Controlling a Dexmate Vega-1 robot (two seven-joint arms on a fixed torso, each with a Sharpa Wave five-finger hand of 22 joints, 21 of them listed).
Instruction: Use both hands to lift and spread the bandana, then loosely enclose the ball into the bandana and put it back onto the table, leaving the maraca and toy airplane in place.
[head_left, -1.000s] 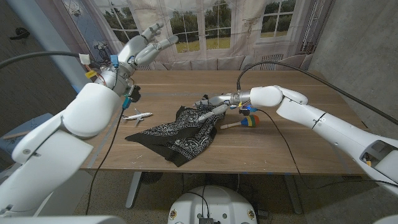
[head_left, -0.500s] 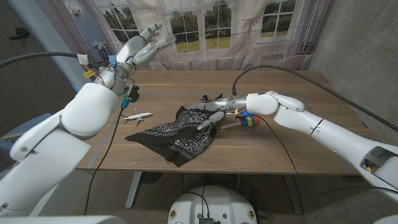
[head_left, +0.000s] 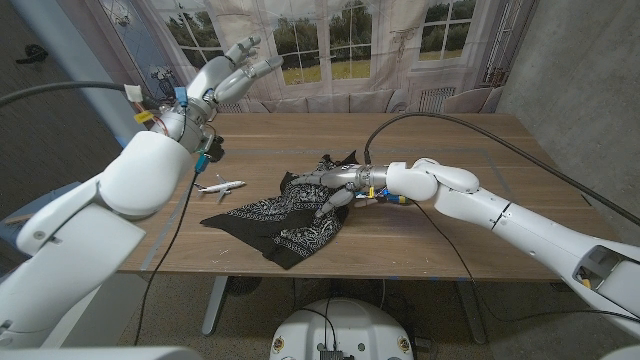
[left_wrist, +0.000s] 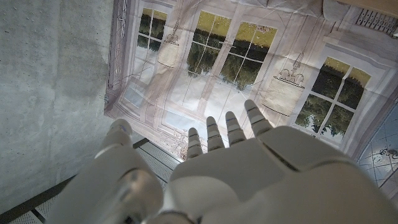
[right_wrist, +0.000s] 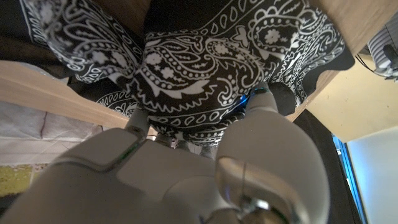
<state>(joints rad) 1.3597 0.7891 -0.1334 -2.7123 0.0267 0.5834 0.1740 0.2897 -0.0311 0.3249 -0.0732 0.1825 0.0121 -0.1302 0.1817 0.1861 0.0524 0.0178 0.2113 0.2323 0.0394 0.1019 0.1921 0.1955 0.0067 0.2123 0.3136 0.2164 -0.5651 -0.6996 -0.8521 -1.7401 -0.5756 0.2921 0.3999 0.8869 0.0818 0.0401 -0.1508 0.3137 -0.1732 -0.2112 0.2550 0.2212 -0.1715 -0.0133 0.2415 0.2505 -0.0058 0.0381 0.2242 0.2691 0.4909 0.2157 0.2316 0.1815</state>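
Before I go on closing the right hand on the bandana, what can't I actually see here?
- Ball: hidden, presumably under the bandana.
- Maraca: head view, mostly covered by the right arm.
- Toy airplane: too small for detail.

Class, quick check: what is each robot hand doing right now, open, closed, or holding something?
Left hand: open, raised above the table, fingers spread, holding nothing.
Right hand: on the bandana, fingers over the cloth; whether it grips it cannot be told.
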